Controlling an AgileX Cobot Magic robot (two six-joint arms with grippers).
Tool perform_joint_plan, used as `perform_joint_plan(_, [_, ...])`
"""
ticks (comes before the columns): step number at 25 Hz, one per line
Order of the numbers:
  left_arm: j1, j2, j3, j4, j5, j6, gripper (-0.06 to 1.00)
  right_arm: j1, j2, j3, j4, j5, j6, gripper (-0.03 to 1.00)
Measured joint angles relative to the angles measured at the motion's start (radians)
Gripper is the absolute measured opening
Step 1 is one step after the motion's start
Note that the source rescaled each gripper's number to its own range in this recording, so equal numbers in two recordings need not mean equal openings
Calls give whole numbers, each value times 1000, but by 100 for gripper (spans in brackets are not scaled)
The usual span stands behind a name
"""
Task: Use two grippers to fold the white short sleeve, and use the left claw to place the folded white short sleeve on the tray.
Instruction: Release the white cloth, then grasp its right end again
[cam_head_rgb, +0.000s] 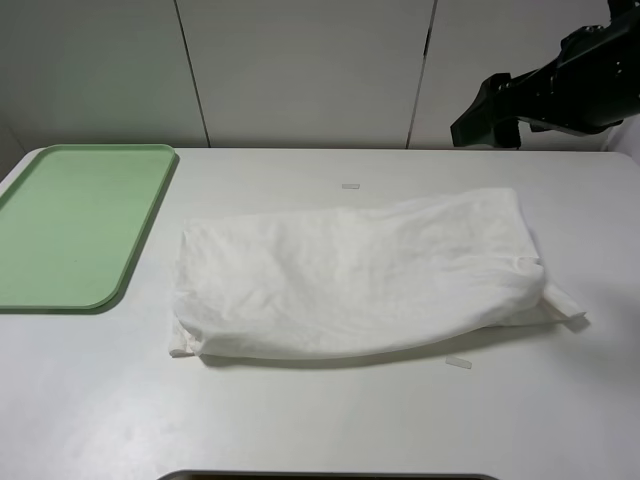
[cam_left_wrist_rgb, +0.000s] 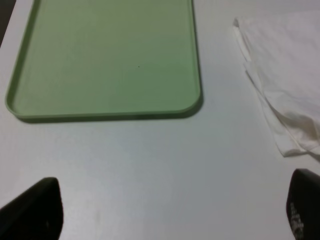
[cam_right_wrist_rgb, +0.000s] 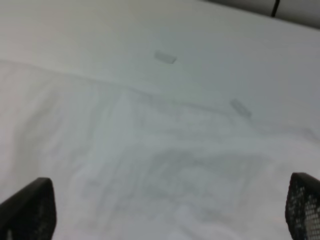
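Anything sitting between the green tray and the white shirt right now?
Nothing: only bare white tabletop separates the tray from the white short sleeve. The exterior high and left wrist views both show that gap.

Right arm (cam_head_rgb: 560, 90) cut at frame edge; tray (cam_head_rgb: 70, 225) clipped left; white short sleeve (cam_right_wrist_rgb: 150, 175) blurred, right wrist view.

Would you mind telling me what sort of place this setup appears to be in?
Most likely a robotics lab bench: a plain white table with small tape markers, a black robot arm, and a folded white shirt beside a green tray.
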Motion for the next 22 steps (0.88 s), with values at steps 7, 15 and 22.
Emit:
perform_joint_plan(7, [0,0,0,0,0,0,88,0,21,0,4,76,0,100])
perform_joint_plan(15, [0,0,0,0,0,0,88,-52,76,0,138,70,-150,100])
perform_joint_plan(22, [0,0,0,0,0,0,88,-233,219,0,325,121,-338,100])
